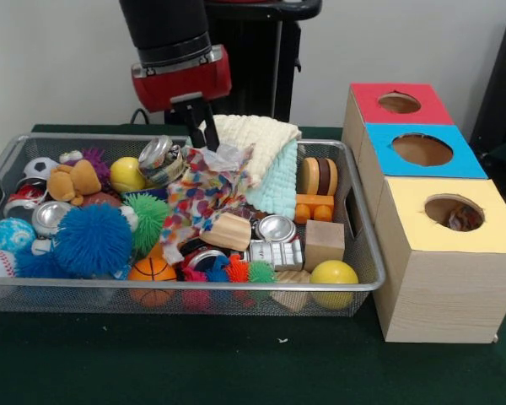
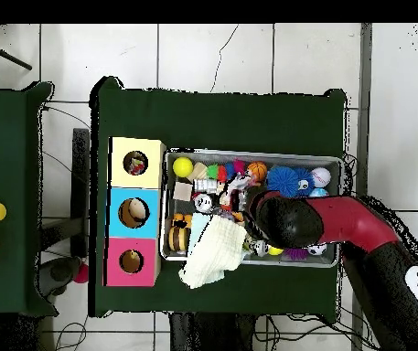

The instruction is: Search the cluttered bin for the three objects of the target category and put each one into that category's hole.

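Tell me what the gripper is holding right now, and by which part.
The gripper seems shut on the multicoloured patterned fabric, pinching its bunched upper end; the rest hangs down over the clutter in the bin. The grip point itself is partly hidden.

I'm working in a lab test cell: green-covered table (image 1: pixel 236 363) on a white tiled floor (image 2: pixel 249 55), loose cables (image 2: pixel 66 137) around, plain white wall (image 1: pixel 51 59) behind my pedestal (image 1: pixel 253 59).

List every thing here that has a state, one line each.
gripper: above the bin's clutter, fingers visible above the cloth, shut on the patterned fabric
bin: full of clutter
patterned fabric: pinched in the gripper, hanging down over the clutter
cream cloth: draped over the bin's far rim
yellow-topped box's hole: something already inside
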